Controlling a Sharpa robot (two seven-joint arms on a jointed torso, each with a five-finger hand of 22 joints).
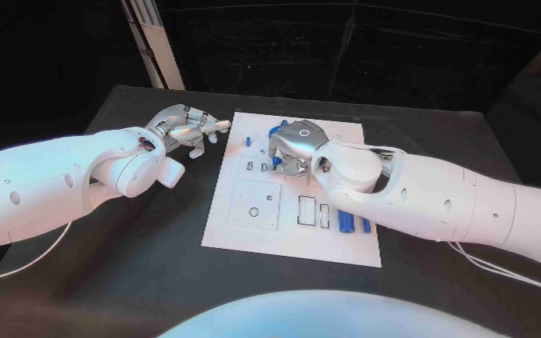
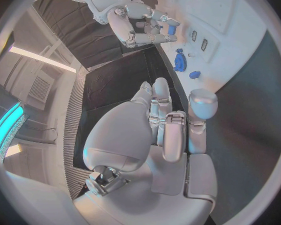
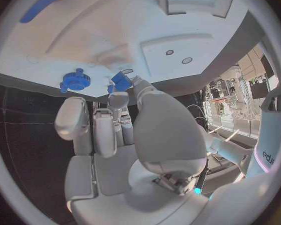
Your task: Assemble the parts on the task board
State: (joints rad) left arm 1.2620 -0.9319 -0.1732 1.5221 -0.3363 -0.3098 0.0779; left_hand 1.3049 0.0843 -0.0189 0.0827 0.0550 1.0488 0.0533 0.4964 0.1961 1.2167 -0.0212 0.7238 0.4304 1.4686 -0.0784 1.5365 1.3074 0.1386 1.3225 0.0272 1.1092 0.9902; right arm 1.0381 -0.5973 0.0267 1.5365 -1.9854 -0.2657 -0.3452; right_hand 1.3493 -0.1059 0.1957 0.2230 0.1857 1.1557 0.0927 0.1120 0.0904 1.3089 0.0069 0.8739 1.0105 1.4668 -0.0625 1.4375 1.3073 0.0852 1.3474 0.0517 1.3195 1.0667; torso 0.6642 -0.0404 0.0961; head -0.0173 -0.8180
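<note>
Nearest me on the black counter (image 1: 135,275) lies the white board (image 1: 295,232). At its 5 o'clock corner two blue rods (image 1: 352,223) lie side by side, just beside two slim rectangular slots (image 1: 314,211). At about 8 o'clock sits a raised square plate (image 1: 255,205) with a small round hole.

Farther up, my right robot hand (image 1: 290,144) hangs over the board's upper middle, pinching a small blue block (image 3: 120,80) at its fingertips (image 3: 129,81). A blue gear (image 3: 73,80) rests on the board near it, toward 12 o'clock.

My left robot hand (image 1: 188,131) hovers over the counter at the board's 10 o'clock, off its edge, fingers apart and grasping nothing.
</note>
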